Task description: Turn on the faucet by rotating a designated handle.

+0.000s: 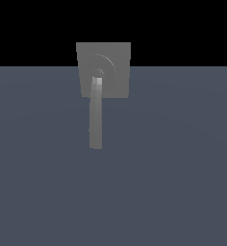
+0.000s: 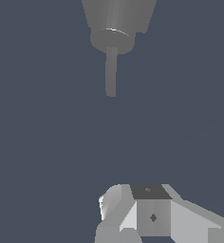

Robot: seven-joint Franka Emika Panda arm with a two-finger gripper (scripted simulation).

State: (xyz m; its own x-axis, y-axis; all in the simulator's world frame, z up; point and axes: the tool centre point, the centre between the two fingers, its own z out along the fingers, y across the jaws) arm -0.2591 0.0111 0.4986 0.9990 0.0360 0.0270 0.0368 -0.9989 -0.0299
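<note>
Exterior view: the faucet (image 1: 104,69) stands at the far edge of the flat blue-grey surface (image 1: 173,168), roughly mid-way along that edge and a little toward the exterior view's left. Its square grey backplate (image 1: 118,81) rises above the edge line against a black background. Raised concentric rings (image 1: 108,61) curve around a round hub (image 1: 97,73) set left of the plate's centre.

The handle (image 1: 95,117) runs from the hub toward the near side, a long slim bar with a slight curve. Its hub end is lighter (image 1: 97,82); its free end reaches nearly to the surface's middle. The bar is longer than the plate is tall.

No arm or fingers appear in the exterior view.

Wrist view: faucet (image 2: 117,21) seen at an angle at the top of the picture, handle (image 2: 111,71) a slim bar pointing down the picture. Part of the gripper (image 2: 147,213) shows at the picture's edge as pale faceted blocks, well apart from the handle's tip. The fingers themselves are cut off by the frame; cannot tell how far open they are. Nothing is seen held.
</note>
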